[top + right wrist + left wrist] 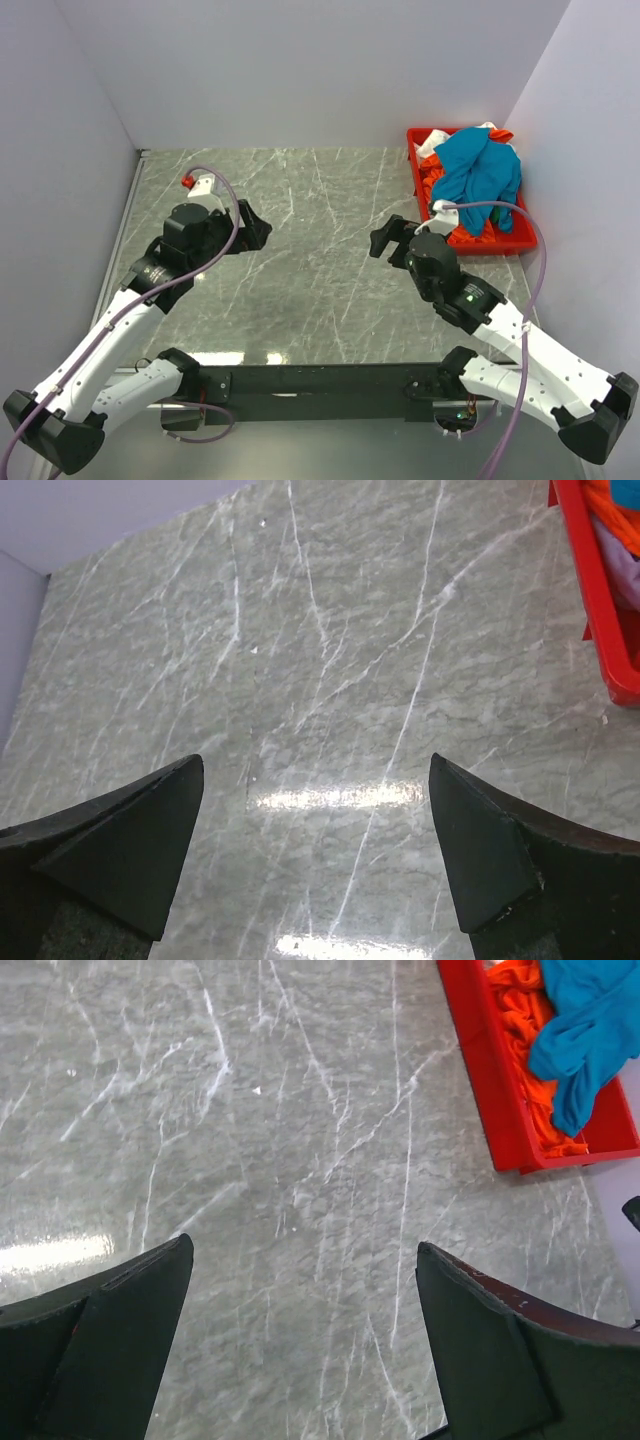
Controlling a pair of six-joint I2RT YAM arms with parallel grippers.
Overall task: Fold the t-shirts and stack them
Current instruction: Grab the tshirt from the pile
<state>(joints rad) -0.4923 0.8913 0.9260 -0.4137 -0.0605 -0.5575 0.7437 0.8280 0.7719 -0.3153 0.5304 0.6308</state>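
- Two white-and-black robot arms hang over a grey, white-veined marble-look table (pixel 320 215) boxed in by plain pale walls.
- The left gripper (pixel 303 1250) has its two dark fingers spread wide. Only bare tabletop shows between them, and nothing is gripped.
- The right gripper (pixel 316 762) is likewise splayed to full width above the bare, glossy surface, with nothing between its fingers.
- The two claws face each other across the middle of the table, well apart, each trailing a purple cable along its arm.
- A crumpled teal-blue cloth t-shirt (pixel 480 168) lies heaped on top of the pile in a red rectangular plastic tray (pixel 485 1070). The tray sits at the far right corner of the table, close to the right wall.
- Under the teal shirt, bright orange cloth (pixel 515 1020) fills the tray, bunched and unfolded.
- A fold of white cloth (pixel 433 146) shows at the tray's far left end.
- Neither claw touches the tray or the garments; the right one is the nearer of the two.
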